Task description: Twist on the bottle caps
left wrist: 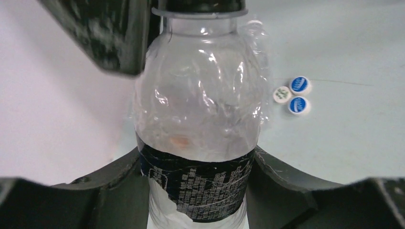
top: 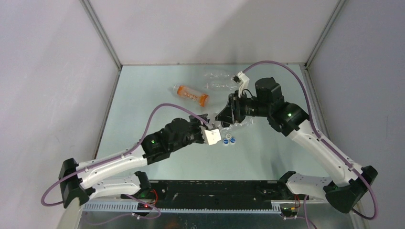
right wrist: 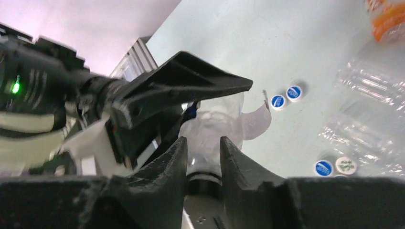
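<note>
My left gripper (left wrist: 198,183) is shut on the body of a clear bottle (left wrist: 198,100) with a torn black label, gripping at the label. My right gripper (right wrist: 203,143) is shut on the black cap (right wrist: 203,183) at this bottle's neck; the cap also shows in the left wrist view (left wrist: 198,5). In the top view both grippers, left (top: 206,128) and right (top: 223,117), meet at mid-table. Three loose caps (left wrist: 292,94), two blue-topped and one white, lie on the table beside the bottle, also seen from above (top: 229,140).
An orange-labelled bottle (top: 191,95) lies behind the grippers. Two clear bottles (top: 217,80) lie near the back edge. More crumpled clear bottles (right wrist: 367,109) lie under the right arm, and further caps under the left arm. Grey walls enclose the table.
</note>
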Controlling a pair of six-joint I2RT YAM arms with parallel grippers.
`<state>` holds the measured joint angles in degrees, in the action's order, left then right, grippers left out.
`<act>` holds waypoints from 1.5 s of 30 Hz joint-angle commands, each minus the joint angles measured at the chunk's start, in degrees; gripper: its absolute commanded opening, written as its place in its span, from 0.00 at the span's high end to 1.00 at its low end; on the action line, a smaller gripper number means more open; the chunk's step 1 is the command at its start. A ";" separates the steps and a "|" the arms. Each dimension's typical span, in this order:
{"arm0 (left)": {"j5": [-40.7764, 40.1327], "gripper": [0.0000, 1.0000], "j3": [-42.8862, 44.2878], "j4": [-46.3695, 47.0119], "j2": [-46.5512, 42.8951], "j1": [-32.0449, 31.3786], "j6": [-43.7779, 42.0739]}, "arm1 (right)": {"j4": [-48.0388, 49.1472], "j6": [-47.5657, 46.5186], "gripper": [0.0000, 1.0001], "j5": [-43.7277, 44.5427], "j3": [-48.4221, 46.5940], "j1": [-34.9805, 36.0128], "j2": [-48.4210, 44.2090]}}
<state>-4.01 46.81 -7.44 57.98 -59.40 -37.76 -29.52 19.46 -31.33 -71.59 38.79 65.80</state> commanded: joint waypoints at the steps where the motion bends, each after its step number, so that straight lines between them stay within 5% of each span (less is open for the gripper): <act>1: -12.88 1.00 -0.21 14.56 0.29 -2.25 -5.06 | 4.41 13.05 1.00 1.46 -0.21 -0.64 0.83; 8: -0.75 1.00 0.52 3.35 -0.61 3.03 1.96 | 5.52 -4.84 0.74 1.00 -0.21 -2.86 -5.87; 16: 20.92 1.00 5.49 -11.65 0.44 9.74 3.98 | -3.15 -34.02 0.59 -5.71 -0.21 -3.20 -11.23; 22: 29.49 1.00 10.95 -18.55 3.43 10.46 3.31 | -11.22 -47.91 0.46 -10.68 -0.21 -2.97 -10.99; 45: 34.40 1.00 16.92 -21.71 8.36 10.41 1.98 | -11.81 -51.43 0.51 -11.68 -0.22 0.20 -6.32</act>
<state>28.84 60.53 -29.54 66.02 -49.30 -35.44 -42.72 -31.57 -41.89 -71.24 38.68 58.78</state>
